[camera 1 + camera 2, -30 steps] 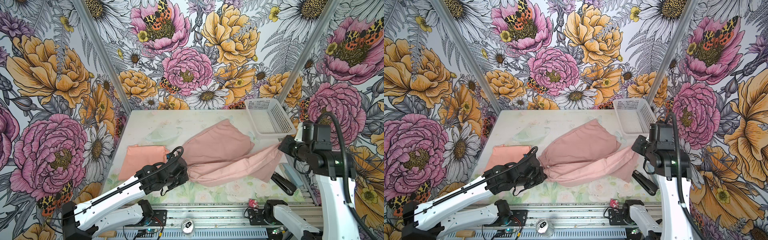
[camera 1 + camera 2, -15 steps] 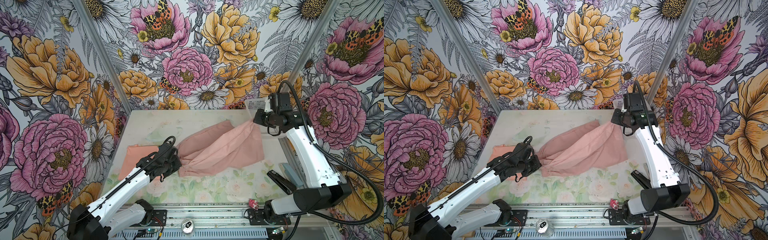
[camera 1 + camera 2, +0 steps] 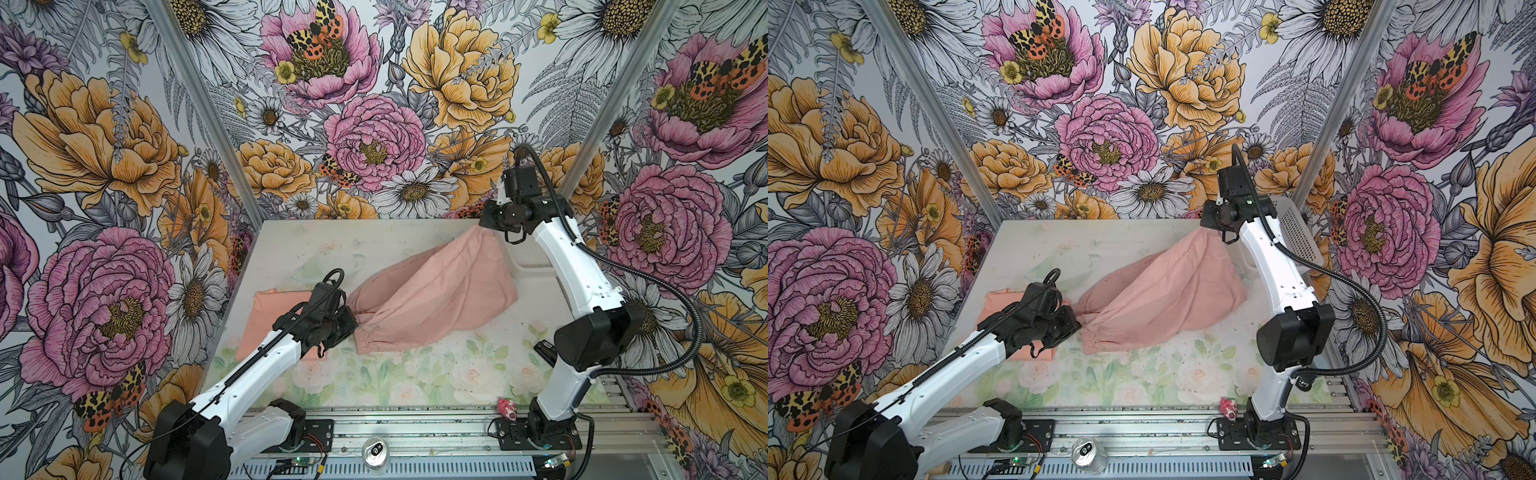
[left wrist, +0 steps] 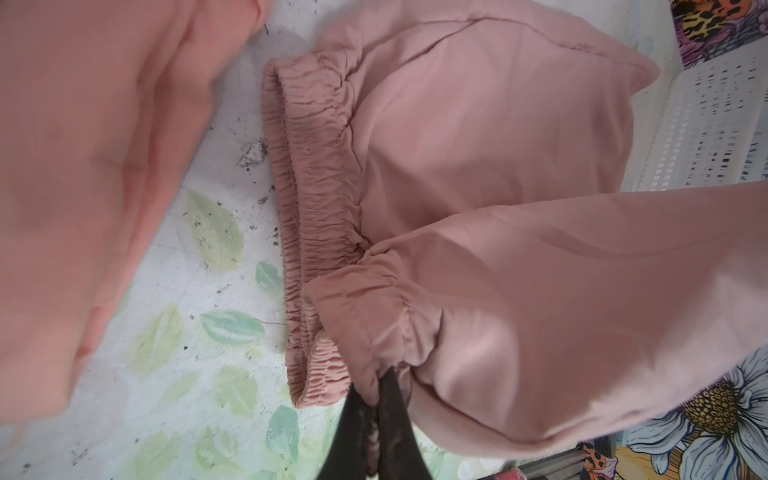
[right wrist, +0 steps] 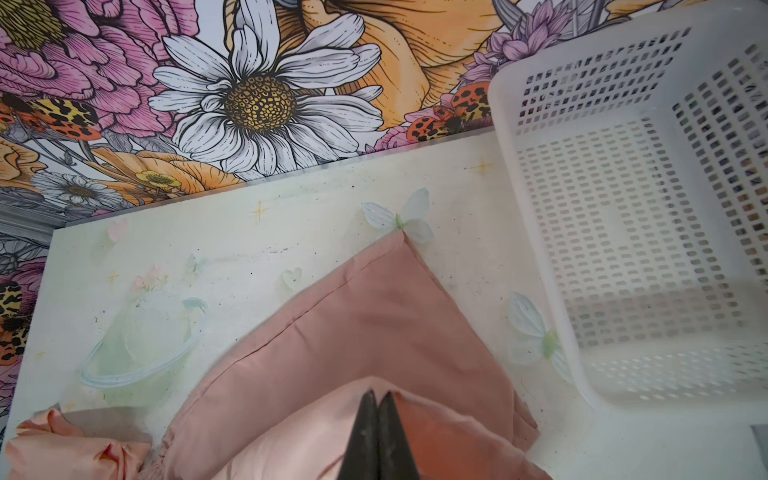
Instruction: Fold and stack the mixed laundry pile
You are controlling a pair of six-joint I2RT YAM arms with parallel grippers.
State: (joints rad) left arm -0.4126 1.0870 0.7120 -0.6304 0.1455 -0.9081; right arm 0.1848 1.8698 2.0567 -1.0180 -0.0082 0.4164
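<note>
Plain dusty-pink garment (image 3: 432, 299) with a puckered, gathered edge, stretched above mid-table (image 3: 374, 249) from 8 o'clock to 1 o'clock; beside it at 9 o'clock, flat peach-orange T-shirt (image 3: 266, 316). Pinched at the gathered edge by the left fingers (image 4: 392, 419) and at the far corner by the right fingers (image 5: 365, 440), both clamped on cloth. Counted: two garments, one white basket (image 5: 602, 83) at 2 o'clock.

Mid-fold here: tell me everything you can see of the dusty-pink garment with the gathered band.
The dusty-pink garment is soft, matte, plain cloth with a gathered elastic-looking band at one end and a stitched seam along an edge. It hangs stretched between both arms: the left arm's fingers are shut on the gathered end, the right arm's fingers shut on a raised far end near the white perforated basket. Its lower layer rests on the floral table, apart from the peach-orange cloth.
</note>
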